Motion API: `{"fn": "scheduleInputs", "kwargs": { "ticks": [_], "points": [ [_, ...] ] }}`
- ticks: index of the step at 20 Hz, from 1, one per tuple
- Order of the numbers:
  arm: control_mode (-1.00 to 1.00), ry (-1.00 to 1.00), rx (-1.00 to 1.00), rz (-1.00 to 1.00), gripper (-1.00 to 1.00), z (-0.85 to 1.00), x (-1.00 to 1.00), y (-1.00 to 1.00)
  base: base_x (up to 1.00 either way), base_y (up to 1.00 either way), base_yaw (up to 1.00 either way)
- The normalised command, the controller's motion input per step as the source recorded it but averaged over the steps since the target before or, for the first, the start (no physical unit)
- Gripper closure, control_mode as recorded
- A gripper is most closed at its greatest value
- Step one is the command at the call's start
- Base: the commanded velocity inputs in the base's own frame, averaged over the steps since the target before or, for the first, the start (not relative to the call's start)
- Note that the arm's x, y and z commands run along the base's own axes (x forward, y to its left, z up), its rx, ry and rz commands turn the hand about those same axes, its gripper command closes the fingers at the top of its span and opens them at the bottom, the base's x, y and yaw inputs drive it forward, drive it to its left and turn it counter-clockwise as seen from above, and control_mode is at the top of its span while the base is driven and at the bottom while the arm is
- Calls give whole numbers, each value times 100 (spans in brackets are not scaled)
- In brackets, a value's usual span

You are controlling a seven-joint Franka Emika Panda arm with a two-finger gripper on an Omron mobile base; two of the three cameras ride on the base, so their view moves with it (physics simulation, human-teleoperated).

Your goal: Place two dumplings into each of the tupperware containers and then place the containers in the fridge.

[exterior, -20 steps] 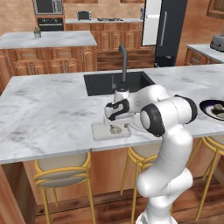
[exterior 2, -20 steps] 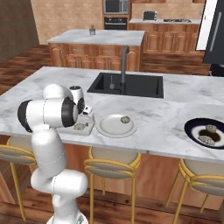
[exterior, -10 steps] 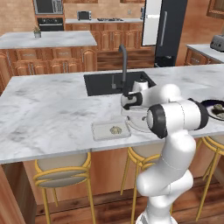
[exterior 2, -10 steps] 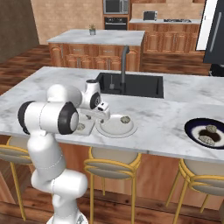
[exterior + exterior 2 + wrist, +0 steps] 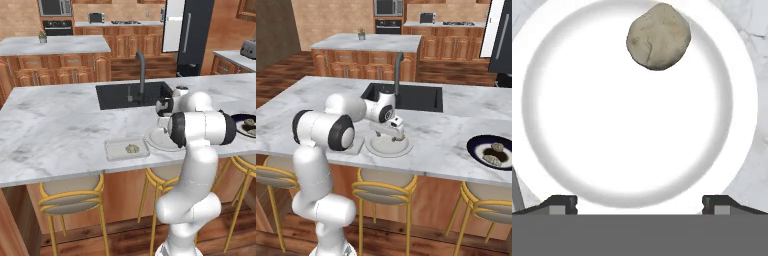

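A white robot arm's two-finger gripper (image 5: 396,134) now hangs over the round white plate (image 5: 387,147) at the centre of the right base view, having swung there within the past second from the shallow whitish-translucent rectangular tupperware container (image 5: 126,149) just left of it on the marble island counter (image 5: 55,130). In the left base view that tray lies at centre frame, near the counter's front edge, with one pale beige-grey pleated dumpling (image 5: 132,148) resting inside it, right of its middle.

Through the hand view, the plate's rim (image 5: 742,100) rings the frame and a second beige-grey dumpling (image 5: 658,36) sits at upper centre, well ahead of the two dark fingertips (image 5: 559,204) at the bottom corners. The jaws are spread wide and carry nothing.

The shift suggests one dumpling has been delivered and the arm has gone back for the next; this tray appears to need one more. The gripper is not yet centred on the piece on the plate, so it would likely have to travel toward the far side of the plate before descending.

At the right edge of both base views, a round dark plate with a white ring (image 5: 478,156) holds further small lumps (image 5: 497,147), too small to make out clearly. The tall, nearly black fridge (image 5: 196,30) with its grey bar handle stands at upper right of the left base view, well apart from the island.
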Motion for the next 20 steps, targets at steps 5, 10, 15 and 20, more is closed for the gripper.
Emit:
{"fn": "scheduleInputs", "kwargs": {
  "ticks": [5, 10, 15, 20],
  "points": [
    [-100, 4, 1, 0, -100, -2, 22, -53, 0, 0, 0],
    [-100, 1, 0, 0, -100, -19, 25, -19, 0, 0, 0],
    [-100, 0, 0, 0, -100, -29, 39, 0, 0, 0, 0],
    [-100, 0, 0, 0, -100, -22, 41, 0, 0, 0, 0]
  ]
}}
